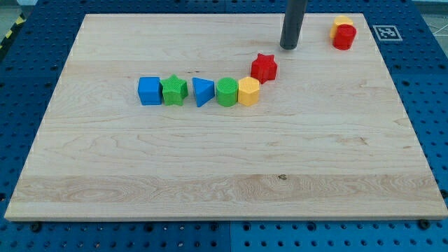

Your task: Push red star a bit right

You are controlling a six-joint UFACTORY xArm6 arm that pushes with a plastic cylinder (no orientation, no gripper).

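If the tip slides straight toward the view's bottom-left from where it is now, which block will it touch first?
Probably the red star, the nearest block down-left of my tip. Depth is unclear, so it might only graze the star's right side.

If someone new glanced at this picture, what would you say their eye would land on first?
Probably the curved chain of coloured blocks mid-board: blue cube, green star, blue triangle, green cylinder, yellow hexagon, then the red star up-right of it. My tip, the dark rod's end, stands just up-right of the red star, apart. A yellow block and a red block huddle at the top right.

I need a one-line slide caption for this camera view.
My tip stands above-right of the red star, not touching it.
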